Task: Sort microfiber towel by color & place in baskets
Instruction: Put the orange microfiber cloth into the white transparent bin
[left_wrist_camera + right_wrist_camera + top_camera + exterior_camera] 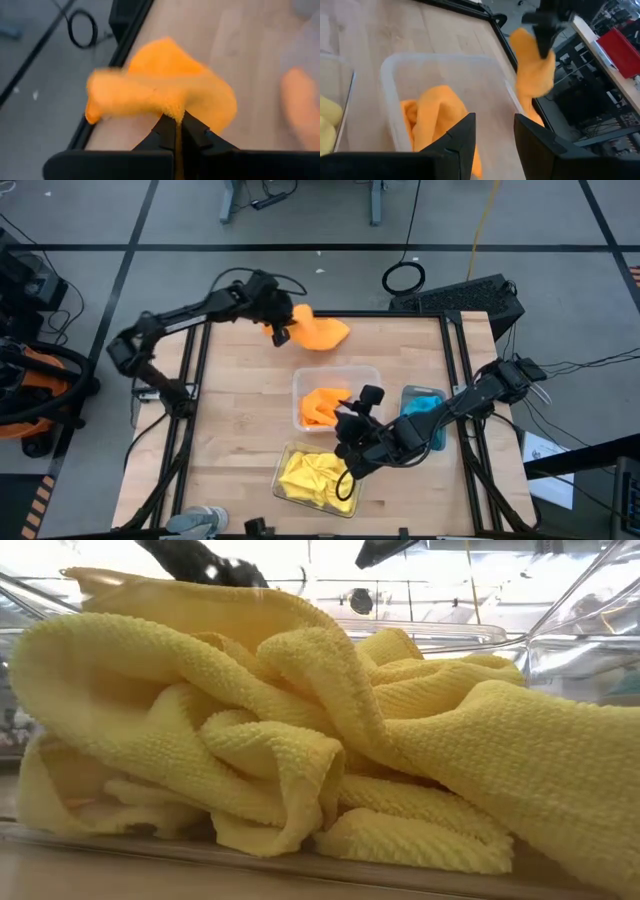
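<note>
At the near edge of the wooden table (240, 430), a clear basket (283, 477) holds the crumpled yellow towels (315, 478), which fill the low view. Just beyond it the right gripper (352, 427) hovers by the middle basket (372, 375), fingers (462, 137) spread apart with nothing between them; that basket holds one orange towel (322, 406). To its right, the narrower basket (443, 435) holds blue towel (422, 405). At the far edge, the left gripper (280, 332) is clamped on the second orange towel (322, 330), lifted beside the table's black frame. Grey floor with cables lies beyond.
</note>
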